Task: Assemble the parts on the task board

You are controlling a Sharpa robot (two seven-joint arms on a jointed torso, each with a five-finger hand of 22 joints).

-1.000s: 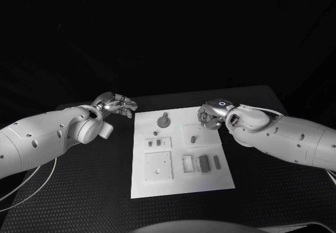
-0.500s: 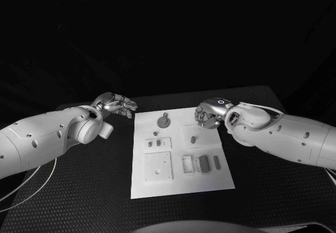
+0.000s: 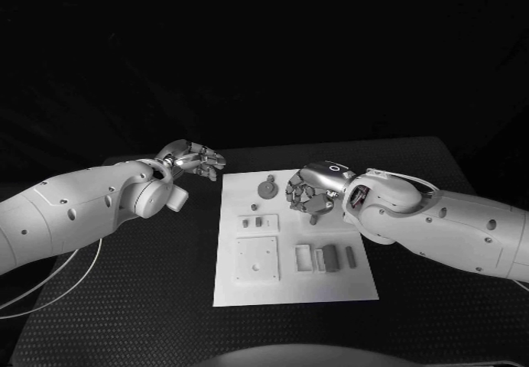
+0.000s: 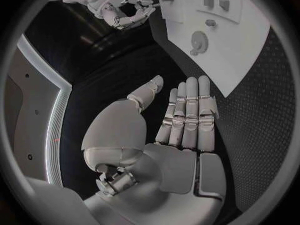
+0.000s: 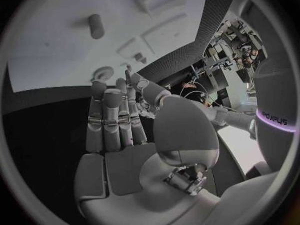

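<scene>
Black table (image 3: 132, 290) carries the task board (image 3: 289, 287); right hand (image 3: 312, 189) hovers over it, a small part pinched at its fingertips; left hand (image 3: 196, 159) beside it, empty.

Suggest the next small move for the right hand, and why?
Probably carry the small part pinched in the right hand on over the board. The hand hovers over the task board, that part held at its fingertips. The left hand waits open off the board's far left corner.
</scene>
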